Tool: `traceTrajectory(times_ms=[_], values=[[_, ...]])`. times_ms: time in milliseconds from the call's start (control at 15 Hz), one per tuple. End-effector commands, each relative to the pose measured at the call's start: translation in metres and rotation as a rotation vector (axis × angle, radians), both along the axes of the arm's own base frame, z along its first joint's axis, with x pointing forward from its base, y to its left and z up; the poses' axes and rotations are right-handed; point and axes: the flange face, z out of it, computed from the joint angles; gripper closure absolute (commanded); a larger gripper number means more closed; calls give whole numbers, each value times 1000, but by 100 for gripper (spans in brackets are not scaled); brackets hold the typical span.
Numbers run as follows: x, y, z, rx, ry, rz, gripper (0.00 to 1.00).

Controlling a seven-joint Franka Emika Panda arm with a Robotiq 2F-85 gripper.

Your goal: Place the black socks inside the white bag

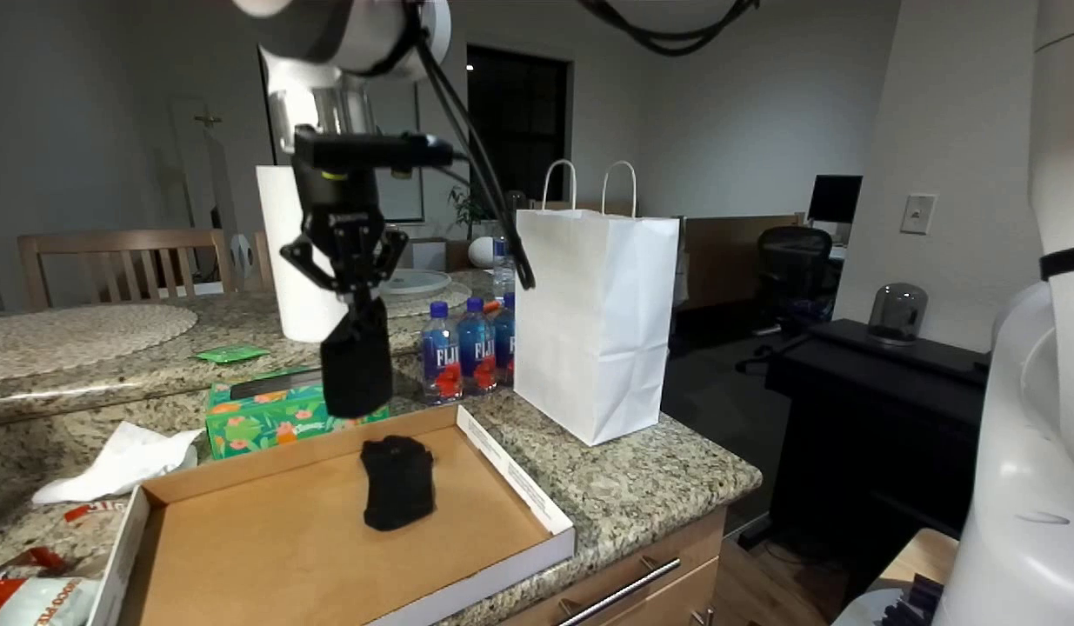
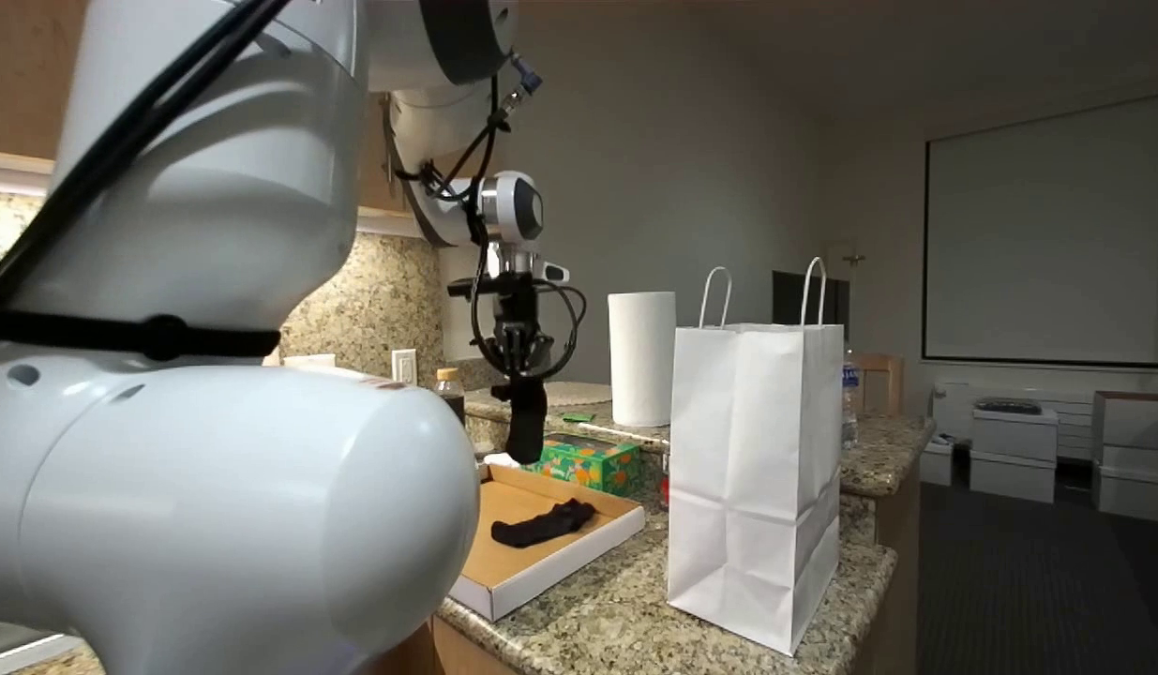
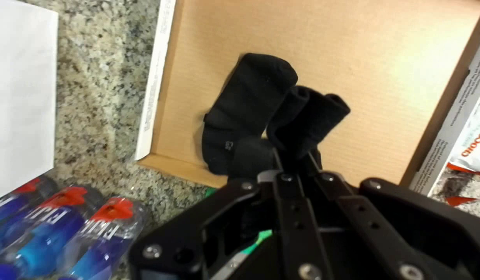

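kitchen area, home vs office can't tell. speckled stone counter (image 1: 702,461) over wood drawers (image 1: 697,541), matching backsplash (image 2: 396,300), wood wall cabinet (image 2: 25,75), paper towel roll (image 2: 642,356), round woven placemat (image 1: 67,339), wooden chair (image 1: 119,242). black desk chair (image 1: 795,252) and monitor (image 1: 835,199) farther back, near a low brown partition (image 1: 737,261).

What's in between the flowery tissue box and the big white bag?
Three water bottles stand between the tissue box and the white bag, as an exterior view shows.

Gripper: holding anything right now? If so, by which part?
Yes, a black sock, pinched between the fingers of the gripper near its upper end; the rest hangs down. Whether that end is cuff or toe can't be told.
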Motion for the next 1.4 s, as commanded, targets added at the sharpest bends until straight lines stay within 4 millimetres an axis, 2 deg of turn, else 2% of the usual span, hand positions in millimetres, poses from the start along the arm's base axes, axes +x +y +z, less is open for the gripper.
traceTrajectory(times_ms=[0,200,400,533,667,800,1000,1133,1333], values=[[-11,-32,94,-43,-77,53,95],[-15,-67,174,-39,-192,35,95],[-22,-112,255,8,-314,-8,95],[-28,-148,298,30,-380,-51,95],[-33,-184,325,43,-432,-98,95],[-33,-223,342,53,-463,-143,96],[-35,-279,349,75,-465,-182,96],[-36,-313,340,102,-440,-184,96],[-34,-353,313,106,-391,-184,96]])
